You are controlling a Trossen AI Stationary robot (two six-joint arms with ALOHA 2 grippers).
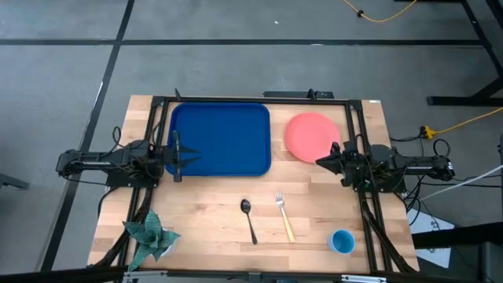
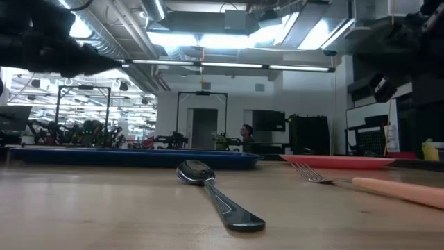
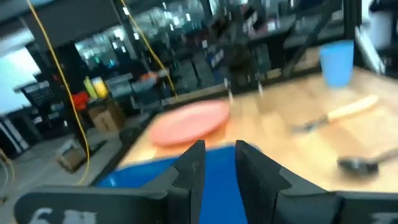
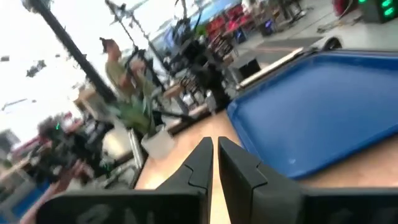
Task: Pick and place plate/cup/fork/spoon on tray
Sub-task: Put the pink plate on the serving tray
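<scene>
Wooden table on gray floor holds empty blue tray.

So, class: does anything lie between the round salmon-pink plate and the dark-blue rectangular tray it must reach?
Nothing visible does. The round salmon-pink plate lies right beside the dark-blue rectangular tray, with only bare wooden tabletop between them. The right gripper hovers at the plate's near edge.

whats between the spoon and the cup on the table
The fork lies between the spoon and the cup, clearest in the high view.
</scene>
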